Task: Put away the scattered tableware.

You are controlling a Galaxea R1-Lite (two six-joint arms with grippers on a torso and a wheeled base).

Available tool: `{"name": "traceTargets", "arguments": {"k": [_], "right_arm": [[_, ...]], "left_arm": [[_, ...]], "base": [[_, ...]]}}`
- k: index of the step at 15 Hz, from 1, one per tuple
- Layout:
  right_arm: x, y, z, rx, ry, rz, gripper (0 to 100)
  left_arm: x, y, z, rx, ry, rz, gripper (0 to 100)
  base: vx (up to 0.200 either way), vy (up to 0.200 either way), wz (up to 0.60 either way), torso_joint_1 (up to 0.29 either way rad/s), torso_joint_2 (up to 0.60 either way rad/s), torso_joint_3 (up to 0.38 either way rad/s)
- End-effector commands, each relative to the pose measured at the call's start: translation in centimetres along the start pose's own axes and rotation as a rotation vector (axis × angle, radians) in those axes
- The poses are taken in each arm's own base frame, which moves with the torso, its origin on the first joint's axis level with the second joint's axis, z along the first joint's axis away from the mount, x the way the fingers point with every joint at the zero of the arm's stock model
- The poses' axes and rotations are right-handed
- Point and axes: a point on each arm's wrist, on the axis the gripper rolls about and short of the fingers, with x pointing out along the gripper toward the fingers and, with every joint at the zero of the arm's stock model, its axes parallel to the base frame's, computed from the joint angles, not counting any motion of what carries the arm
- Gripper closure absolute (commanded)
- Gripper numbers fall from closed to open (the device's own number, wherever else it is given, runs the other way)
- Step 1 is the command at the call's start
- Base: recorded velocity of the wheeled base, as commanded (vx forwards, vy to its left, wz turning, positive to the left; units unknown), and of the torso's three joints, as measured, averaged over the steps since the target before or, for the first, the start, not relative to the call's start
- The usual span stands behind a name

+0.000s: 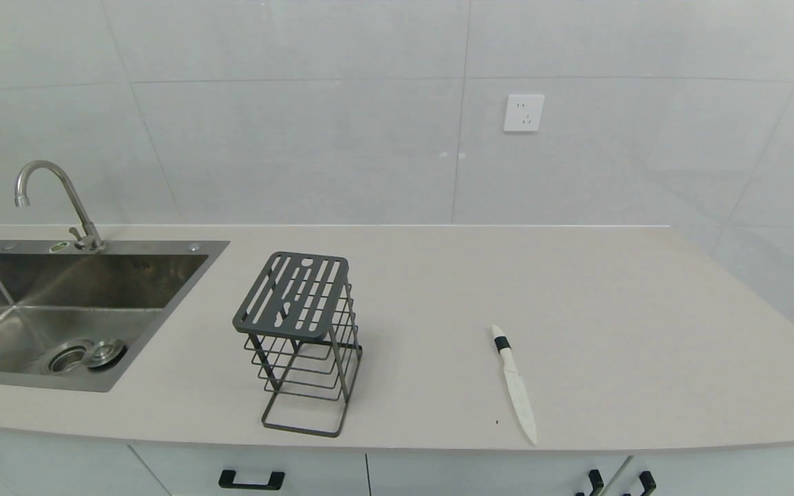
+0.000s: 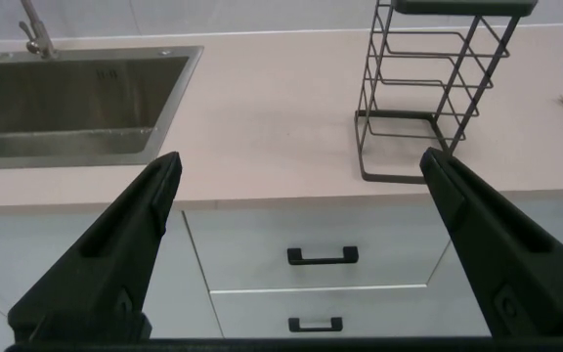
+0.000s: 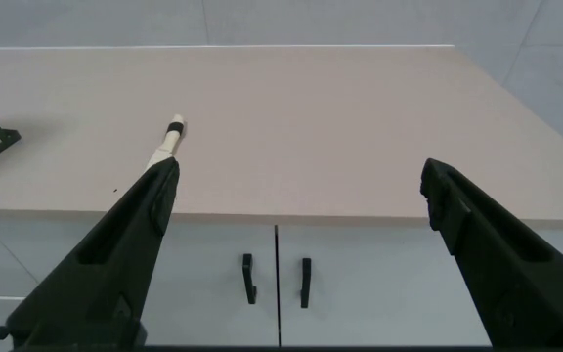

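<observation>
Editor: Knife placement, please.

Stringer: White knife (image 1: 514, 386) with a black band at the handle lies flat on the pale table (image 1: 611, 296), right of centre. Its blade tip points at the front edge and its handle at the tiled wall.

Editor: What stands beside it?

Stringer: Dark wire rack (image 1: 295, 295) with a slotted top plate stands upright to the knife's left, well apart from it. The rack sits between the knife and a steel sink (image 1: 163, 303) set into the table at far left. A curved faucet (image 1: 59, 200) rises behind the basin, and a white socket (image 1: 524, 112) is on the wall.

Editor: And the arms?

Stringer: Left end effector (image 2: 301, 161) is held off the table's front edge, black fingers (image 2: 115, 264) spread wide. It faces drawers (image 2: 321, 256) with black handles, between the sink and the rack. Right end effector (image 3: 301, 168) is likewise held off the front edge, its fingers (image 3: 497, 244) also spread wide apart. It faces cabinet doors (image 3: 360, 274) below the table. From that wrist the knife's handle (image 3: 169, 137) shows just past one fingertip. Neither end effector touches the knife or the rack.
</observation>
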Motion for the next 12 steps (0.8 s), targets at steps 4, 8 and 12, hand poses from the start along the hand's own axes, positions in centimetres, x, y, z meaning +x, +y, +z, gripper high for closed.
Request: {"name": "traceTargets", "arguments": {"k": [4,8,12], "right_arm": [[0.01,0.0,-0.03,0.0,0.001,0.001,0],[0.01,0.0,-0.03,0.0,0.001,0.001,0],[-0.01,0.0,0.01,0.0,0.0,0.001,0]], "left_arm": [[0.01,0.0,0.01,0.0,0.001,0.0,0],[0.01,0.0,0.01,0.001,0.001,0.0,0],[0.01,0.0,0.01,0.001,0.001,0.0,0]], "base": [[0.0,0.0,0.0,0.167,-0.34,-0.165],[0.0,0.0,0.0,0.007,-0.01,-0.008],[0.0,0.0,0.0,0.0,0.0,0.0]]}}
